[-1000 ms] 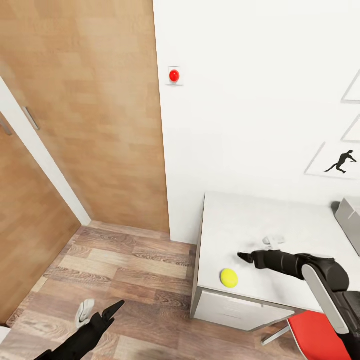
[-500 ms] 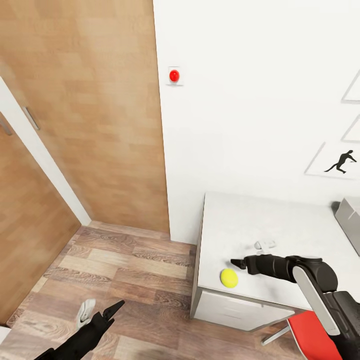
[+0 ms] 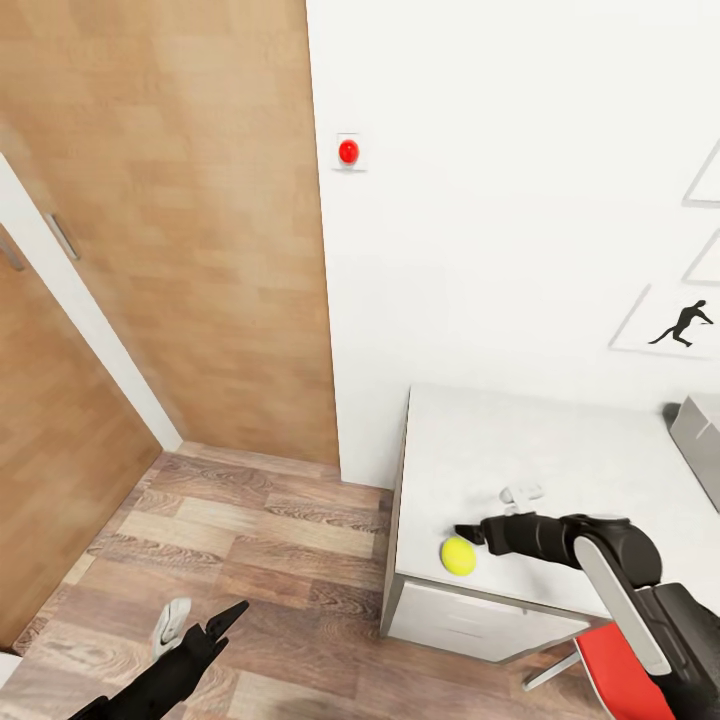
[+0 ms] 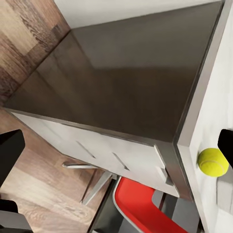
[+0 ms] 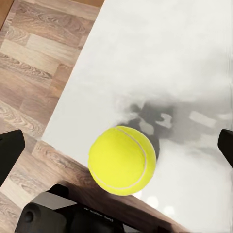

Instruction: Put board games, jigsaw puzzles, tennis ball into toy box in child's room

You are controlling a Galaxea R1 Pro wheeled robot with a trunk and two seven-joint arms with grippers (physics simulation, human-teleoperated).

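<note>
Reaching over the pale desk [image 3: 560, 450], the right gripper [image 3: 466, 529] hovers just above and beside the tennis ball [image 3: 458, 556], its fingers spread wide apart with nothing between them. From the right wrist view the ball [image 5: 122, 160] sits between the two dark fingertips [image 5: 9, 153], which stand well clear of it on either side. It rests near the desk's front corner (close to the edge above the wood-plank floor [image 3: 250, 540]). The left gripper [image 3: 205, 628] hangs low over the floor, fingers parted and empty. A corner of the grey toy box [image 3: 700, 435] shows at the desk's far right. A red wall button [image 3: 348, 152] sits above, and a red chair [image 3: 625, 675] stands under the desk.
</note>
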